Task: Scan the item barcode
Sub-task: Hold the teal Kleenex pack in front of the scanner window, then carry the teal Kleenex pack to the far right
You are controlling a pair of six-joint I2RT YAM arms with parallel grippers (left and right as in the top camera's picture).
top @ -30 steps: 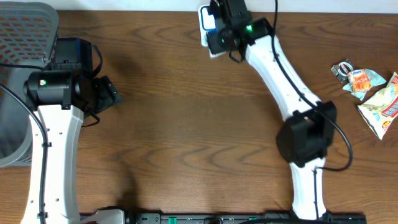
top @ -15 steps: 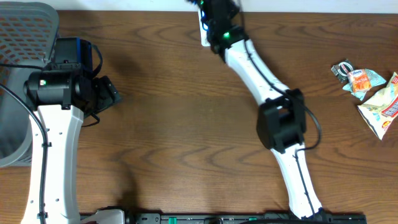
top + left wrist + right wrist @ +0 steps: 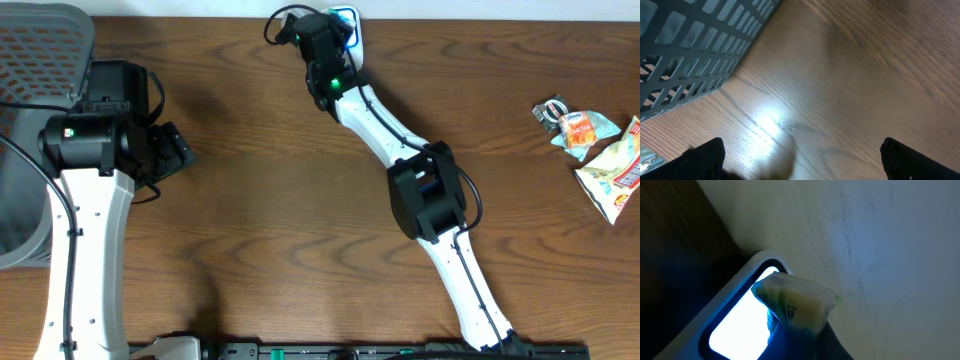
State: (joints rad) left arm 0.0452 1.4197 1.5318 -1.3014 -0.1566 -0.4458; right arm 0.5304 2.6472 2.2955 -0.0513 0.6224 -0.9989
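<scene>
- A dark brown wooden table (image 3: 260, 200) with strong grain fills the overhead view. A grey mesh basket (image 3: 30, 60) stands at its far left corner.
- The left arm rises along the table's left side. The left gripper (image 3: 175, 150) hangs just beside the basket, with its jaws spread wide and nothing between them.
- In the left wrist view, the two dark fingertips (image 3: 705, 157) sit at the lower corners. Between them is bare wood with a bright glare spot, and the basket's lattice wall (image 3: 690, 50) is at the upper left.
- The right arm stretches diagonally across to the far edge of the table, where the right gripper (image 3: 320, 35) sits just beside the scanner (image 3: 349, 17), a white unit glowing blue.
- In the right wrist view, the right gripper (image 3: 795, 342) is clenched on the lower edge of a small yellowish-green packet (image 3: 795, 297), which it holds upright.
- The packet stands directly in front of the scanner's lit window (image 3: 735, 325) and overlaps its upper right corner. Whether the two touch cannot be told, and no barcode can be made out.
- A few crumpled snack wrappers (image 3: 600, 150), orange and yellow, lie at the table's right edge, well apart from both arms.
</scene>
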